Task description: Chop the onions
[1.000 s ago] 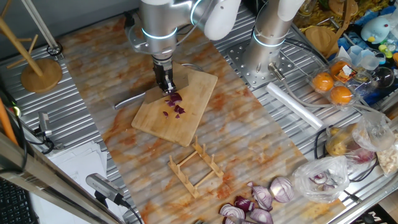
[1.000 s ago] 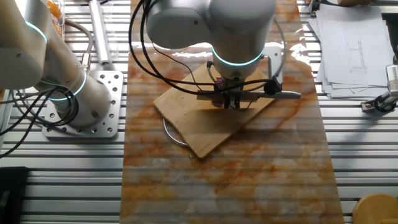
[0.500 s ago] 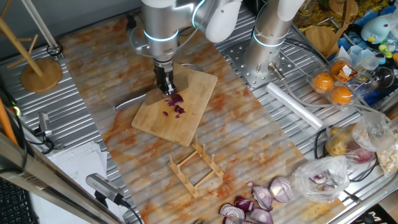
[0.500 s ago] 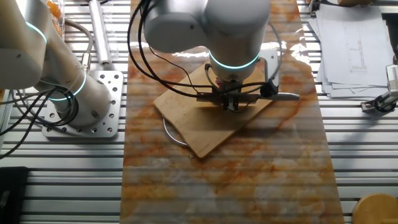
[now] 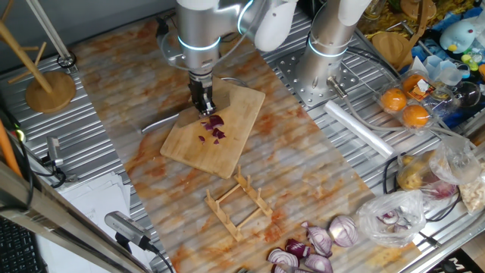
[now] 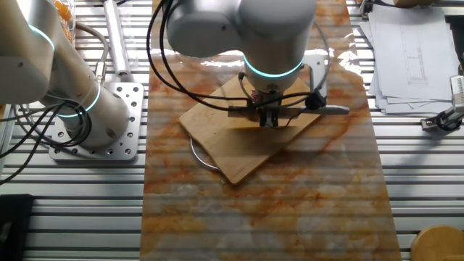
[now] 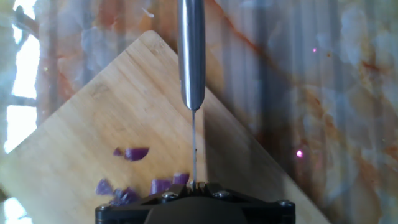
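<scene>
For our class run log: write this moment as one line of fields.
gripper: shut on knife | knife: edge-on over onions | onions: small pieces on cutting board | phase: chopping

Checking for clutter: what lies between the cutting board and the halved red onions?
In one fixed view, a wooden rack lies between the cutting board and halved onions.

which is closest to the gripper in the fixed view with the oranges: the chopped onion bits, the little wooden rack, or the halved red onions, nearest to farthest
1. The onions, on the cutting board just beside the gripper.
2. The wooden rack, on the mat past the board's near corner.
3. The halved red onions, at the bottom edge of the view.
</scene>
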`<control>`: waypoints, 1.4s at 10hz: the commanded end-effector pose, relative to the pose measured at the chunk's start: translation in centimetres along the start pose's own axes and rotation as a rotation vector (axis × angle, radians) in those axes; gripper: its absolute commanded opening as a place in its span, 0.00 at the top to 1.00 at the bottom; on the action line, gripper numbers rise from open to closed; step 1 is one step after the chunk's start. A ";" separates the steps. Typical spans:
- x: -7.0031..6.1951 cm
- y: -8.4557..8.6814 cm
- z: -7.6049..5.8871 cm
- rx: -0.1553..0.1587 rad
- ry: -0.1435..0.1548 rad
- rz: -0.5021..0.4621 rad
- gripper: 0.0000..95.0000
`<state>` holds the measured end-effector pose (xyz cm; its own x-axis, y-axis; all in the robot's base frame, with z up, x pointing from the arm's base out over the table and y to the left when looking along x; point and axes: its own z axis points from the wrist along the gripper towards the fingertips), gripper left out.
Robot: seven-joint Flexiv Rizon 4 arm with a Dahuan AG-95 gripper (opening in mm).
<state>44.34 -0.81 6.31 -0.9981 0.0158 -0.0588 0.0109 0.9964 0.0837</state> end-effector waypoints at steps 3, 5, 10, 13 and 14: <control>-0.1 -0.1 0.2 0.000 -0.010 0.012 1.00; -0.1 0.0 0.3 -0.007 -0.011 0.019 1.00; -0.4 0.7 0.4 -0.023 -0.006 0.054 1.00; -0.2 1.5 0.5 -0.010 -0.003 0.061 1.00; 0.0 1.3 0.4 -0.007 -0.004 0.050 1.00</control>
<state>44.36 0.27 5.85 -0.9960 0.0621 -0.0646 0.0565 0.9947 0.0858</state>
